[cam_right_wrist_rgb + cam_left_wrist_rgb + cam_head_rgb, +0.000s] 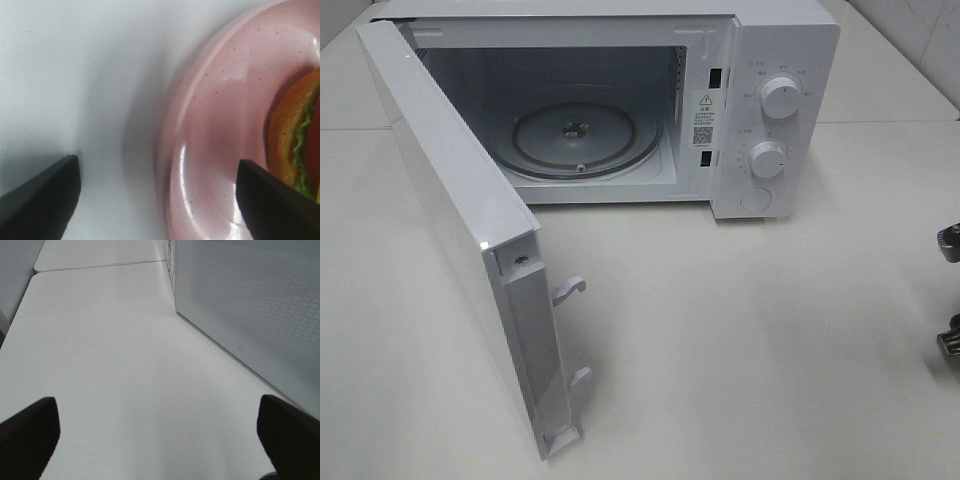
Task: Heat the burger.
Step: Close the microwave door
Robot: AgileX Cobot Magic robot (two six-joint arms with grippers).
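The burger shows only in the right wrist view: a tan bun edge with green lettuce, lying on a round pink plate at the picture's border. My right gripper is open and straddles the plate's rim, one finger over the plate and the other over the bare table. In the exterior high view the right gripper shows only as two dark fingertips at the far right edge; plate and burger lie outside that view. My left gripper is open over bare table with nothing between its fingers.
A white microwave stands at the back, its cavity open with the glass turntable bare. Its door swings out far toward the front left. The left gripper sits beside the door's perforated outer face. Two knobs face front.
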